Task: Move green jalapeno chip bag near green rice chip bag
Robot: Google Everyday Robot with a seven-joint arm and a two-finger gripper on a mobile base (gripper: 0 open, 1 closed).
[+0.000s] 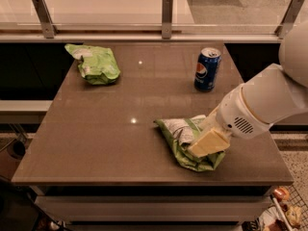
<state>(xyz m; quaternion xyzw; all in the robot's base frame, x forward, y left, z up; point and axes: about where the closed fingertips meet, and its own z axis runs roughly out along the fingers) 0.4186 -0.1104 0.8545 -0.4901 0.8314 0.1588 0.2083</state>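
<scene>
My gripper sits low on the green jalapeno chip bag, lower right of centre, placed to take it; whether I am closed on it I cannot tell. The green rice chip bag lies upper left, well apart

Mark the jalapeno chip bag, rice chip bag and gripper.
green jalapeno chip bag (176, 128), camera view: white printed panel.
green rice chip bag (98, 64), camera view: bag's middle.
gripper (206, 145), camera view: tan tip, over the green jalapeno chip bag.
</scene>
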